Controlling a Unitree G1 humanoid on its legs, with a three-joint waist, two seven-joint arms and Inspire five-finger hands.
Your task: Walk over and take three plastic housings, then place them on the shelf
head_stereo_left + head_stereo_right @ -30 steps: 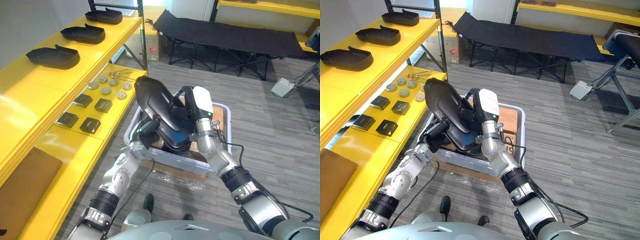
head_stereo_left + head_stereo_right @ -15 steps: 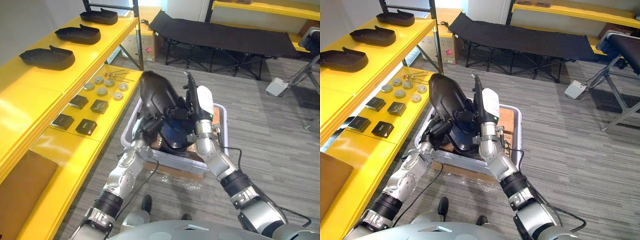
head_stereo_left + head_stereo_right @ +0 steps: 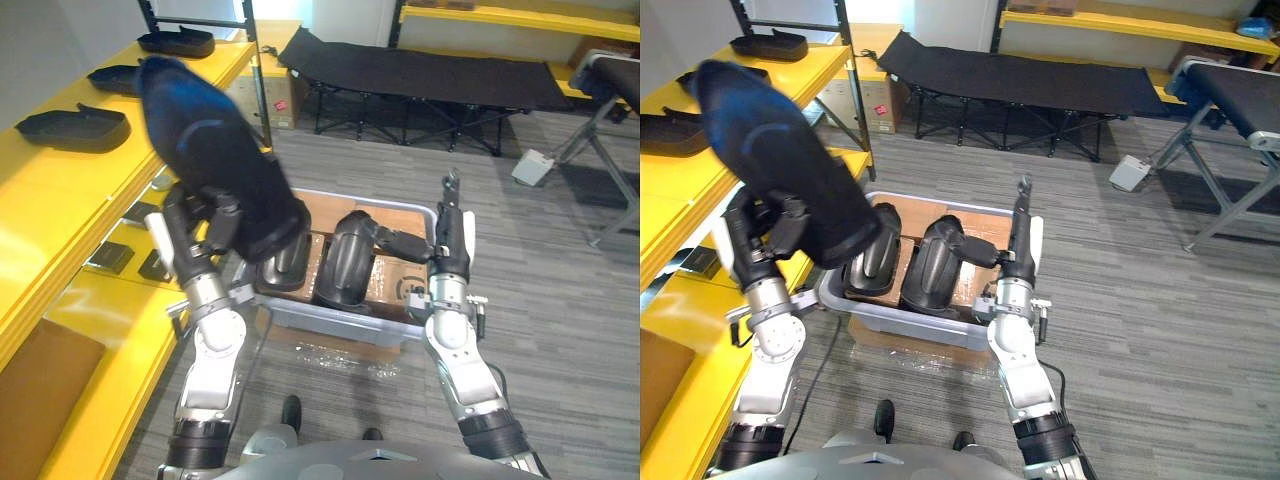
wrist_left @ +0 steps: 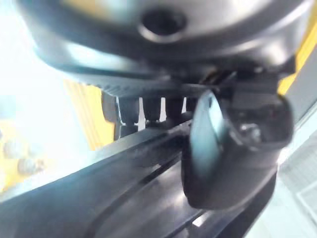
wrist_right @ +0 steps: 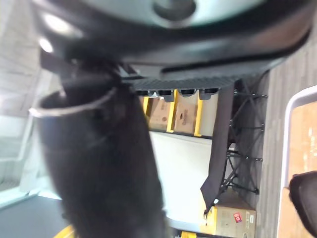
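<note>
In the left eye view, the left hand is up at the left, its fingers clenched on the lower end of a black plastic housing that slants up above the yellow shelf. Before the robot, a grey bin stands on the floor beside the shelf. A second housing and a third housing lie side by side in it on brown cardboard. The right hand stands upright over the bin's right side with its fingers straight and released, holding nothing. A shelf housing lies on the top board, with a far housing further along. A black cot stands at the back of the room.

The right eye view shows the same scene: the plastic housing is raised in the left hand and the right hand is straight above the bin.

In the left wrist view, the thumb presses onto the plastic housing's dark surface, and the fingers sit in a row behind its edge.

In the right wrist view, the thumb and the fingers are open and hold nothing. Past them are the bin's rim, a housing in the bin and the cot.
</note>
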